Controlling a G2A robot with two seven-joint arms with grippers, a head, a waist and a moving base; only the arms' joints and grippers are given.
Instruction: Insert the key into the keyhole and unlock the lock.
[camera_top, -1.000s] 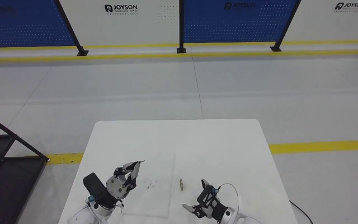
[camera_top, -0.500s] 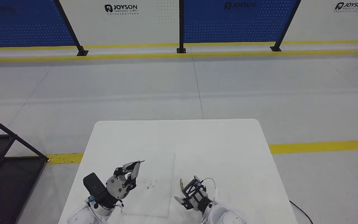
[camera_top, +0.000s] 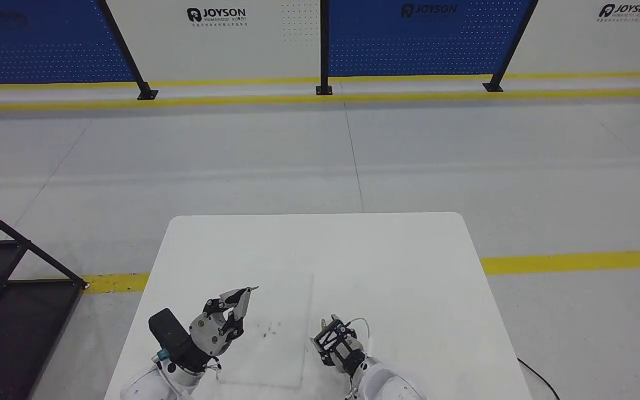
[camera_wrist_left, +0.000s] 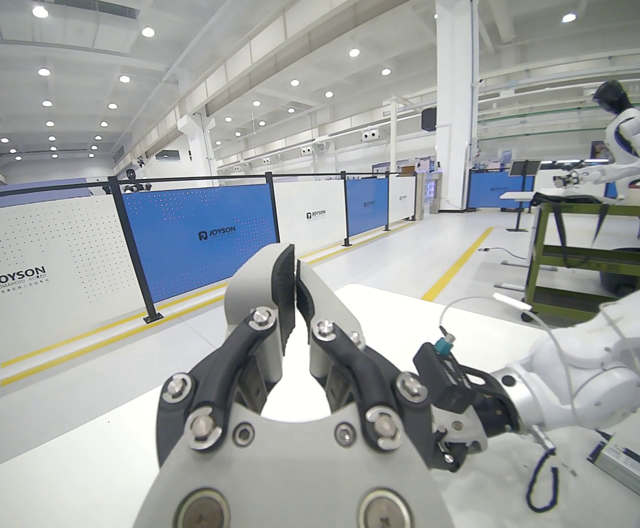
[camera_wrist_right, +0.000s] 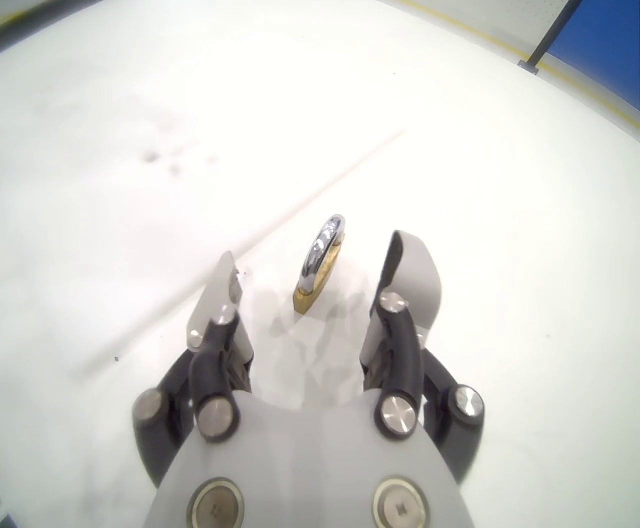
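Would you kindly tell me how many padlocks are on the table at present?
1. The padlock stands on its edge on the white table, in the gap of the open right hand. Another might be hidden from these views.

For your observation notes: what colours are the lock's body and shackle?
Lock body brass-gold, shackle shiny silver; clearest in the right wrist view.

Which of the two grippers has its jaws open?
The right gripper: its jaws stand apart on either side of the brass padlock, not touching it. The jaws of the left gripper are pressed together.
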